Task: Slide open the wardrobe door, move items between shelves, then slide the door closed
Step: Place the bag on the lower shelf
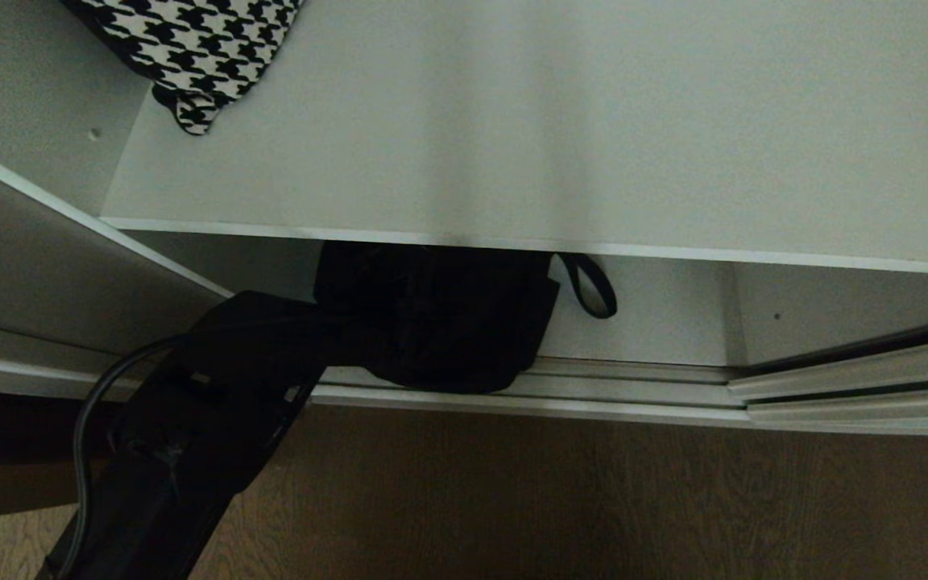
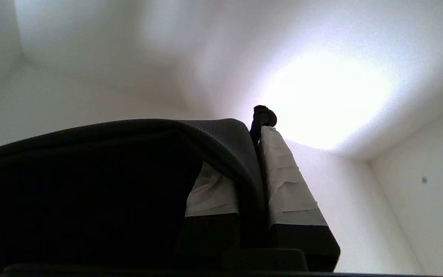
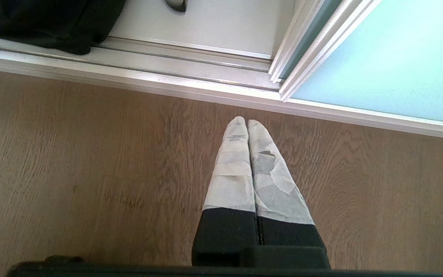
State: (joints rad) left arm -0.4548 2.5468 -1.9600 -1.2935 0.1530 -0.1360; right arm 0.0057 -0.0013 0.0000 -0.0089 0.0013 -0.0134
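Observation:
The floppy black bag hangs in the compartment under the white-grey shelf, its lower edge over the door track, and its strap loop dangles on the right. My left arm reaches in from the lower left. In the left wrist view the left gripper is shut on a fold of the bag, whose fabric drapes over one finger. The sliding wardrobe door stands pushed to the right. My right gripper hangs shut and empty over the wooden floor.
A black-and-white houndstooth cloth item lies at the back left of the upper shelf. The silver door track runs along the wardrobe's front edge. White side walls close in the compartment on the left. Wooden floor lies in front.

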